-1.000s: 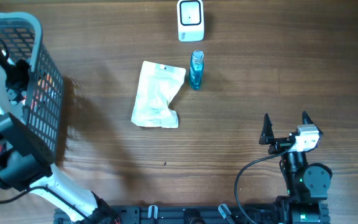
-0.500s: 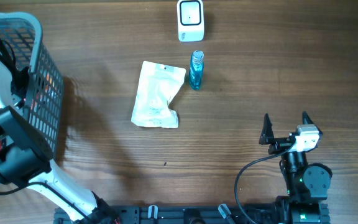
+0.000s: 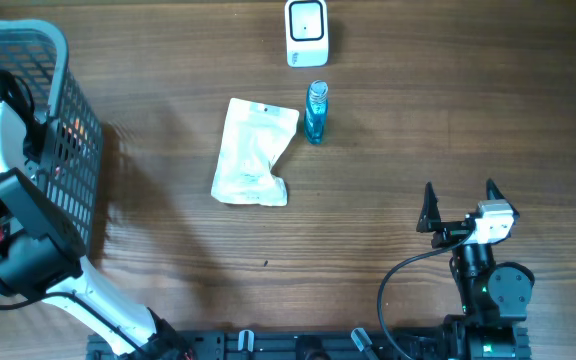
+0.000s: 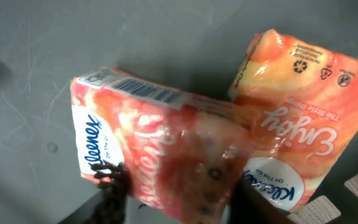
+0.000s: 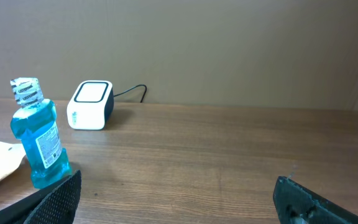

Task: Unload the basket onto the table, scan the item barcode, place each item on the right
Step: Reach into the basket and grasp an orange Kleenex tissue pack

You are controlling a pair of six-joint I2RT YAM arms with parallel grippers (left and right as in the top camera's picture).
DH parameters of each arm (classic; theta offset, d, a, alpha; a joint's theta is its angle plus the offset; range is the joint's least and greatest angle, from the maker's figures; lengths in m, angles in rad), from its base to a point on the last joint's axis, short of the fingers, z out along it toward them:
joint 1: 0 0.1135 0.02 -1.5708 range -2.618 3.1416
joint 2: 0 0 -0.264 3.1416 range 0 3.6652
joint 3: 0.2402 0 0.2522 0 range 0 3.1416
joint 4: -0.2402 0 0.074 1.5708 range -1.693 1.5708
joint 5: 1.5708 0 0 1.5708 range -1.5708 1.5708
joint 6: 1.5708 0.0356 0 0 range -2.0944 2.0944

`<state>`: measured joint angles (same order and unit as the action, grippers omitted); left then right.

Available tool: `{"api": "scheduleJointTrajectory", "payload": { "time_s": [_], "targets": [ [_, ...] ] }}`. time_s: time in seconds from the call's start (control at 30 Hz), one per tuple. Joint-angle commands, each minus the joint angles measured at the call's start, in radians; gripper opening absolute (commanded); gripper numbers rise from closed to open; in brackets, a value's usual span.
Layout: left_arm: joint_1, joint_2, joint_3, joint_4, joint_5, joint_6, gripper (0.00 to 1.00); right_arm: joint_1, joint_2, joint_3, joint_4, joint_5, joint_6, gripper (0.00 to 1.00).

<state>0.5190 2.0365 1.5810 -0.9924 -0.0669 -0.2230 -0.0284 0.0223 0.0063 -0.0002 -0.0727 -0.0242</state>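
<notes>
In the left wrist view an orange-pink Kleenex tissue pack (image 4: pixel 160 143) lies on the grey basket floor, its barcode (image 4: pixel 148 92) facing up on the top edge. My left gripper (image 4: pixel 179 202) has its two fingers pressed against the pack's near end, one on each side. A second pack of the same kind (image 4: pixel 303 124) lies beside it on the right. From overhead the left arm (image 3: pixel 3 130) reaches down into the basket (image 3: pixel 68 60), and its jaws are hidden there. The white scanner (image 3: pixel 306 32) stands at the table's far edge. My right gripper (image 3: pixel 460 200) rests open at the near right, holding nothing.
A blue mouthwash bottle (image 3: pixel 315 112) lies just in front of the scanner, and it also shows in the right wrist view (image 5: pixel 39 140). A white crumpled pouch (image 3: pixel 253 152) lies to its left. The grey wire basket fills the far left corner.
The left arm has shifted a little inside the basket and its jaws have closed in on the tissue pack. The right arm has not moved.
</notes>
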Motion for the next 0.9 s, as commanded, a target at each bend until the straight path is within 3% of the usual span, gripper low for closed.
{"api": "scheduleJointTrajectory", "payload": {
  "time_s": [0.0,0.03,0.07,0.33,0.5,0.63,0.7,0.87],
  "targets": [
    [0.003,0.013,-0.014,0.006,-0.034,0.007,0.16,0.005,-0.003,-0.001,0.002,0.013,0.005,1.0],
    [0.003,0.013,-0.014,0.005,-0.036,0.007,0.07,0.005,-0.003,-0.001,0.002,0.013,0.005,1.0],
    [0.003,0.013,-0.013,0.005,-0.036,0.006,0.04,0.005,-0.003,-0.001,0.002,0.013,0.005,1.0],
    [0.003,-0.058,0.068,-0.064,-0.036,-0.018,0.04,0.005,-0.003,-0.001,0.002,0.013,0.005,1.0],
    [0.003,-0.24,0.117,-0.074,-0.035,-0.104,0.04,0.005,-0.003,-0.001,0.002,0.013,0.005,1.0],
    [0.003,-0.423,0.117,-0.046,-0.029,-0.104,0.04,0.005,-0.003,-0.001,0.002,0.013,0.005,1.0],
    [0.003,-0.486,0.117,-0.04,0.01,-0.103,0.04,0.005,-0.003,-0.001,0.002,0.013,0.005,1.0],
    [-0.007,-0.699,0.117,-0.016,0.387,-0.103,0.04,0.005,-0.003,-0.001,0.002,0.013,0.005,1.0]
  ]
}}
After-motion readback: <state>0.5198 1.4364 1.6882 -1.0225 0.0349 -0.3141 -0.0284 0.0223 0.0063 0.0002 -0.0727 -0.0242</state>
